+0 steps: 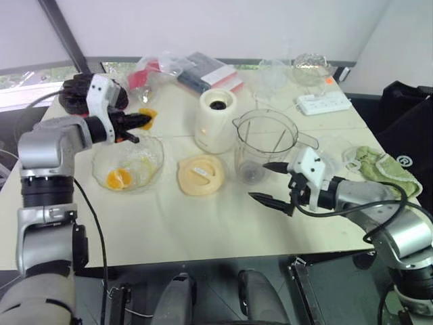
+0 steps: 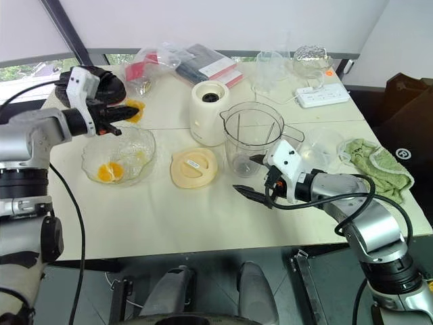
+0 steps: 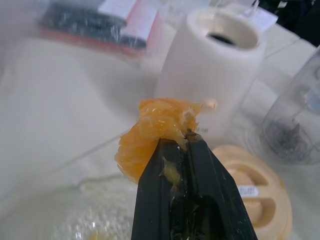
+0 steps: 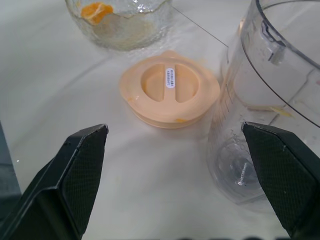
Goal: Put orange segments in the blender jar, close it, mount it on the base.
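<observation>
Tabletop [image 1: 223, 223]: upright blender jar [image 1: 265, 145], mouth up

I counted two orange segments: one pinched in my left claw [image 1: 139, 122], [image 3: 155, 132], and one lying in the single crinkled glass bowl [image 1: 154, 157], [image 1: 119, 178]. There was one blender jar [image 1: 265, 142], one cream base [image 1: 216, 120] at its ten o'clock, one flat lid [image 1: 201, 175], one white power strip [image 1: 323, 103], one green cloth [image 1: 379, 167], and my two claws, the right [image 1: 272, 183] spread wide.
</observation>
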You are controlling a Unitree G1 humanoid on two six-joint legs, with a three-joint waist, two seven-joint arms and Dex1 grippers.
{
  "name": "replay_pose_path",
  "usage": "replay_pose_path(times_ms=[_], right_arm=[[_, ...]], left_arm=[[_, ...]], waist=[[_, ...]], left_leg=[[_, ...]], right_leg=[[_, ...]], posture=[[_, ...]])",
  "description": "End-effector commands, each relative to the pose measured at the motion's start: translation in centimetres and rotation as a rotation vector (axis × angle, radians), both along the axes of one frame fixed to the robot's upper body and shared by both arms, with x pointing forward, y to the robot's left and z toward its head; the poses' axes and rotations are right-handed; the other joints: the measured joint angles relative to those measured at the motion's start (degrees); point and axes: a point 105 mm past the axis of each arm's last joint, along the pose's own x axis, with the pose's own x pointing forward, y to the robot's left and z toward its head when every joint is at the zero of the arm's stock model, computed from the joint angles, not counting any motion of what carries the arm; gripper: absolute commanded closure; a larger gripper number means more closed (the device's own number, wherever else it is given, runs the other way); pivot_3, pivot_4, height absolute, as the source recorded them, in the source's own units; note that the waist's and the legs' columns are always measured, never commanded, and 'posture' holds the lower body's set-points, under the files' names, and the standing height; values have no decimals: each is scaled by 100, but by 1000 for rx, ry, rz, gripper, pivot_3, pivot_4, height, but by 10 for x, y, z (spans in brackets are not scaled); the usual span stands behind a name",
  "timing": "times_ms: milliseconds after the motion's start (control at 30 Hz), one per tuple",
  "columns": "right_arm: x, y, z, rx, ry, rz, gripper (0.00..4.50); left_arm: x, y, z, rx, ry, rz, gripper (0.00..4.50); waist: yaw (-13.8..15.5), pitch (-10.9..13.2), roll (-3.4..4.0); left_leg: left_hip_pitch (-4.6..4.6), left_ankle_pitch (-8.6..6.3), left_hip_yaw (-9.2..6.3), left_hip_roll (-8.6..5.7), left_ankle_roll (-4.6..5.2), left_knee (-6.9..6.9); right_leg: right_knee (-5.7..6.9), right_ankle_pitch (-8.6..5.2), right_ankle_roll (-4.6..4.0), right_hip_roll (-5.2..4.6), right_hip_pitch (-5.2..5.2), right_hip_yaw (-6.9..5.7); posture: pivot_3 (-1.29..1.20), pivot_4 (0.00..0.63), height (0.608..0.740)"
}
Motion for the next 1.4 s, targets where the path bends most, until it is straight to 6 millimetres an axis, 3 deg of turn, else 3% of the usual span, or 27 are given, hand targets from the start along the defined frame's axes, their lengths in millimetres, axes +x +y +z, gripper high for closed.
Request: replay_pose_path(times_ms=[33, 367, 500, 667, 933, 1167, 1333, 1367, 1400], right_arm=[[-5, 2, 9, 26, -63, -21, 0], [-16, -1, 4, 83, -94, -159, 0], [-21, -2, 2, 94, -104, -203, 0], [-38, -14, -1, 106, -117, -337, 0], [-58, -19, -6, 117, -112, -463, 0], [-68, -23, -7, 118, -110, -528, 0], [-70, -21, -7, 124, -109, -537, 0], [-70, -21, -8, 123, -106, -538, 0], [-70, -20, -9, 122, -103, -540, 0]], left_arm=[[1, -27, 46, 24, -134, -108, 4481], [7, -128, 115, 59, -299, -468, 4481], [9, -150, 118, 75, -320, -540, 4481], [5, -201, 106, 88, -310, -694, 4481], [3, -231, 69, 140, -255, -795, 4481], [7, -233, 43, 211, -226, -790, 4481], [4, -229, 37, 213, -198, -833, 4481], [4, -228, 36, 213, -196, -836, 3983], [4, -227, 34, 213, -195, -838, 3795]], waist=[[37, 0, -1], [1, 1, 1], [-34, 0, 5], [68, 1, 4], [-3, 1, 5], [20, 1, 5], [12, 1, 5], [12, 1, 5], [14, 1, 5]], left_leg=[[-2, 0, 0, 0, 0, 0], [-13, 2, 3, -13, -3, 3], [-11, 2, 6, -12, -2, 1], [-13, 2, -1, -12, -2, 3], [-17, 2, 4, -15, -1, 5], [-15, 2, 3, -15, 0, 7], [-16, 2, 3, -15, 0, 6], [-16, 2, 3, -15, 0, 6], [-16, 2, 3, -15, 0, 6]], right_leg=[[0, 0, 0, 0, 0, 0], [-12, 3, 8, -9, 0, 1], [-11, 3, 8, -8, -2, 4], [-9, 2, 10, -4, 0, 1], [-12, 4, 15, -7, -3, 6], [-10, 4, 15, -5, -2, 7], [-11, 3, 15, -5, -2, 7], [-11, 3, 15, -5, -2, 7], [-11, 3, 15, -5, -2, 7]], posture=[[0, 150, 740], [0, 150, 740], [0, 150, 740], [0, 150, 740], [0, 150, 740], [0, 150, 740], [0, 150, 740], [0, 150, 740], [0, 150, 740]])
